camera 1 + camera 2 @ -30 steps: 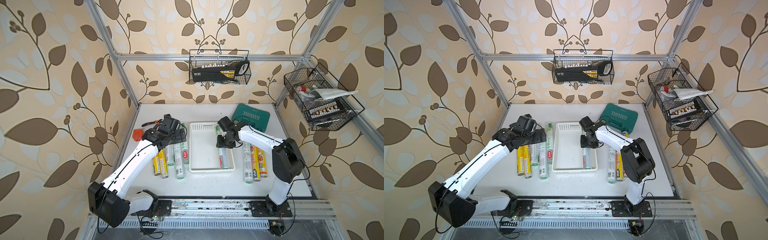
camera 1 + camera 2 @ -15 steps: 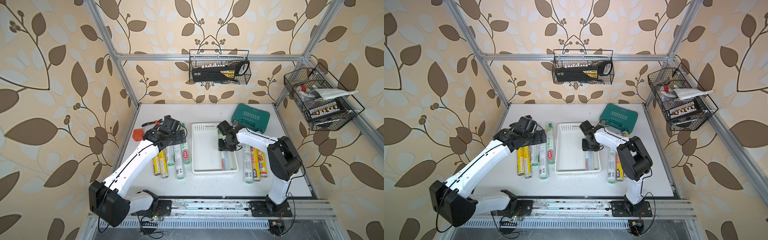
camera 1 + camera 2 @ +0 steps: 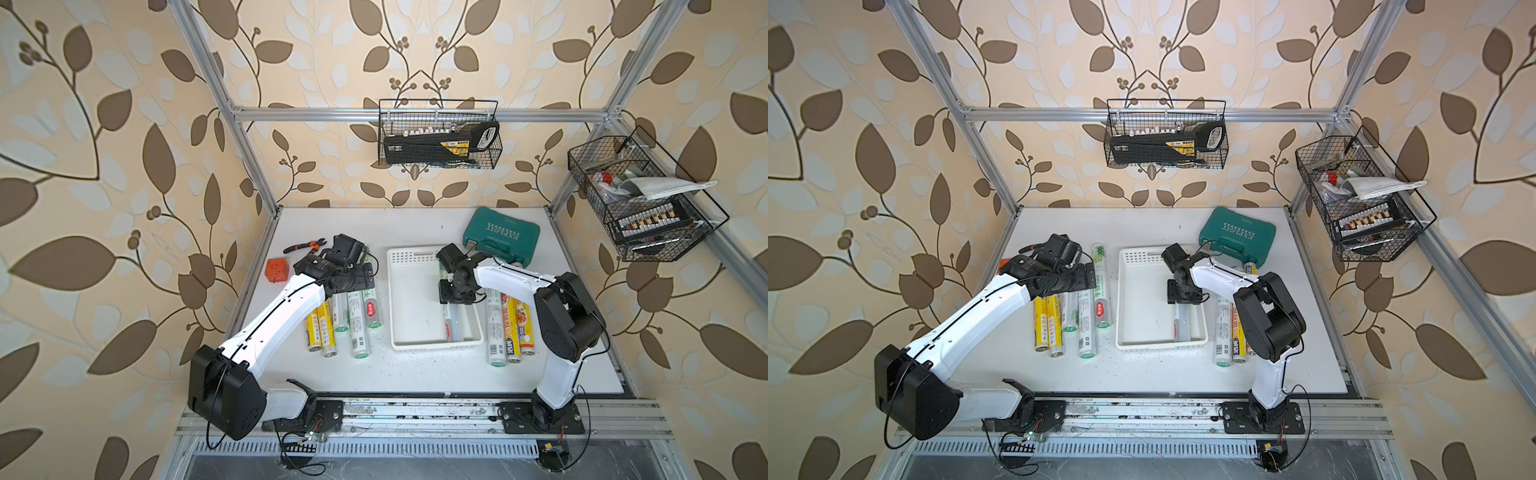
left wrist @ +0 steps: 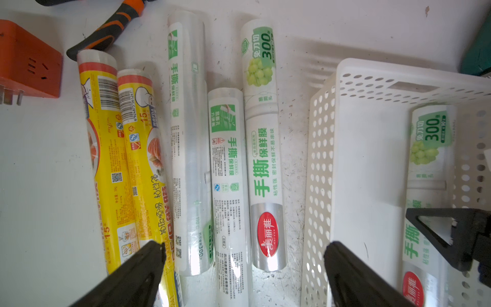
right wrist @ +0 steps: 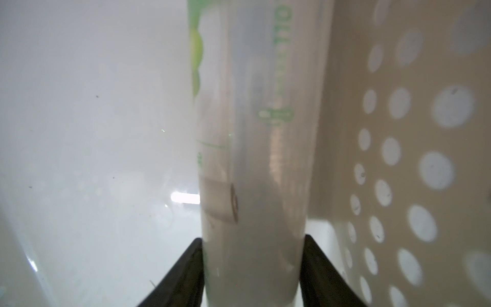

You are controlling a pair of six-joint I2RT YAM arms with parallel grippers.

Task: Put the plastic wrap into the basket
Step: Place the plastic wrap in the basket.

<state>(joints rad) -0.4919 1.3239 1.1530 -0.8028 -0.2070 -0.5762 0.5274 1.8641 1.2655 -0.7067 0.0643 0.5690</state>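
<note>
Right wrist view showed the right gripper (image 5: 252, 239) with its fingers pressed against both sides of a plastic wrap roll (image 5: 255, 159). The roll lay flat in the basket (image 5: 398, 159), just beside its perforated wall. In both top views its long axis ran along the basket's long side, red-marked end toward the robot. The left gripper (image 4: 244, 247) hovered, fingers fully spread, over five loose rolls (image 4: 186, 159) lying parallel on the table (image 4: 39, 186).

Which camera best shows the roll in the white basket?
Left wrist view: the roll shows a sharp green label. Right wrist view shows it blurred, too close; both top views show it small, partly under the right arm.
</note>
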